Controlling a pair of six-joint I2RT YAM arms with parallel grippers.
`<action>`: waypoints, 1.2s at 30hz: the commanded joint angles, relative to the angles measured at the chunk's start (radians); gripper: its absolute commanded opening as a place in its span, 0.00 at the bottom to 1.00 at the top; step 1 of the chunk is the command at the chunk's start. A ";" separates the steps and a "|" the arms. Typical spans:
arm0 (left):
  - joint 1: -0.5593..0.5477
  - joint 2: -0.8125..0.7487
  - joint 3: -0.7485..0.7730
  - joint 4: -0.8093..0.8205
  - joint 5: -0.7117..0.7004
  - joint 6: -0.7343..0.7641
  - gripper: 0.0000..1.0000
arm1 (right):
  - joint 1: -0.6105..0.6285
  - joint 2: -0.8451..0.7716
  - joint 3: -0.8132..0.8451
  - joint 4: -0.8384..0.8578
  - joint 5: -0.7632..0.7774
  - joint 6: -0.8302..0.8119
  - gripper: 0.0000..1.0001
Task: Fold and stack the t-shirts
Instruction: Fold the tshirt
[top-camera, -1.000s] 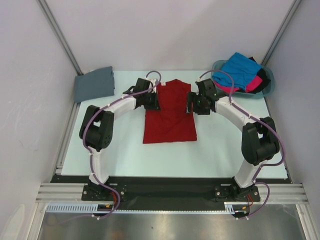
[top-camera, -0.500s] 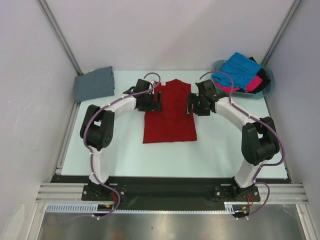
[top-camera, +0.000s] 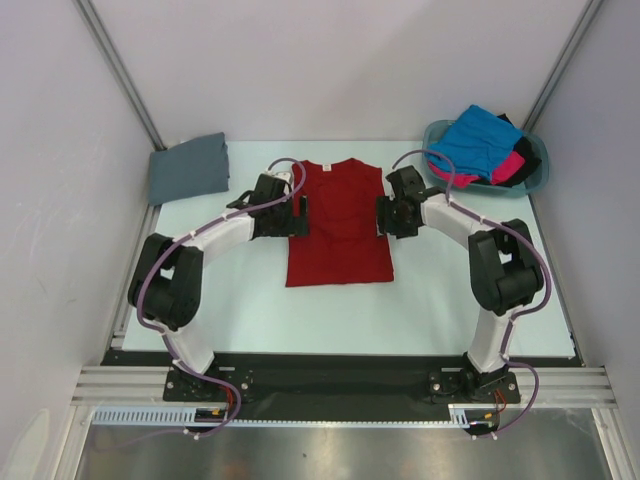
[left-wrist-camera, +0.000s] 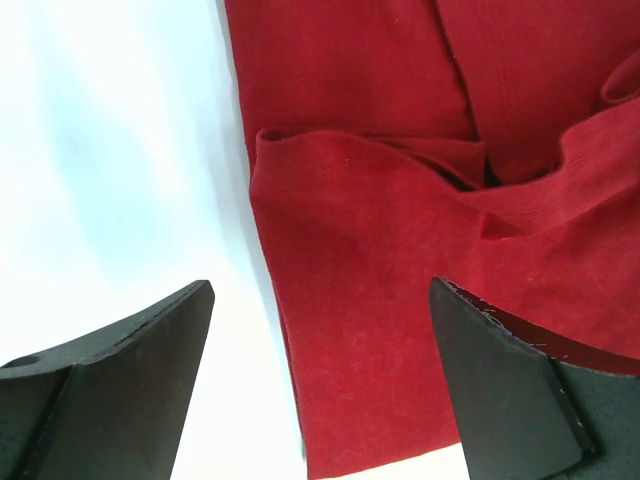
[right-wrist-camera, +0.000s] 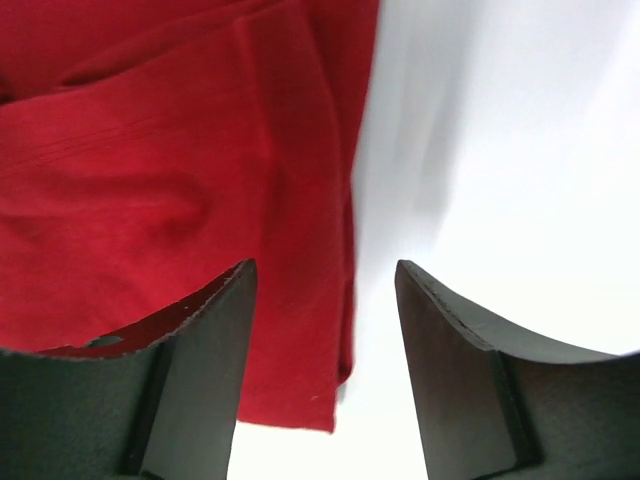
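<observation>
A deep red t-shirt (top-camera: 338, 235) lies flat in the middle of the table, its sleeves folded in. My left gripper (top-camera: 298, 207) hovers at its upper left edge. In the left wrist view that gripper (left-wrist-camera: 320, 375) is open wide, straddling the red shirt's (left-wrist-camera: 400, 250) side edge without touching it. My right gripper (top-camera: 383, 214) is at the shirt's upper right edge. In the right wrist view it (right-wrist-camera: 325, 365) is open, with the red cloth's (right-wrist-camera: 150, 190) folded edge between the jaws. A folded slate grey t-shirt (top-camera: 188, 168) sits at the far left.
A teal basket (top-camera: 537, 150) at the far right corner holds a bright blue shirt (top-camera: 475, 140), a hot pink one (top-camera: 512, 165) and a black one (top-camera: 525, 150). White walls and slanted metal frame bars (top-camera: 120, 75) enclose the table.
The left gripper opened, let go of the red shirt and drew back to the left edge. The shirt's top now lies flatter and wider. The right gripper's jaws narrowed somewhat.
</observation>
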 joint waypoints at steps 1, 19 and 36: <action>0.005 -0.030 -0.018 0.050 -0.010 -0.020 0.95 | -0.009 0.031 0.063 0.011 0.031 -0.039 0.61; 0.005 0.004 0.003 0.035 -0.013 -0.005 0.95 | -0.047 0.072 0.068 -0.009 0.098 -0.029 0.26; 0.005 -0.004 0.000 0.056 -0.057 -0.029 0.95 | -0.053 0.041 0.107 0.057 -0.024 -0.027 0.43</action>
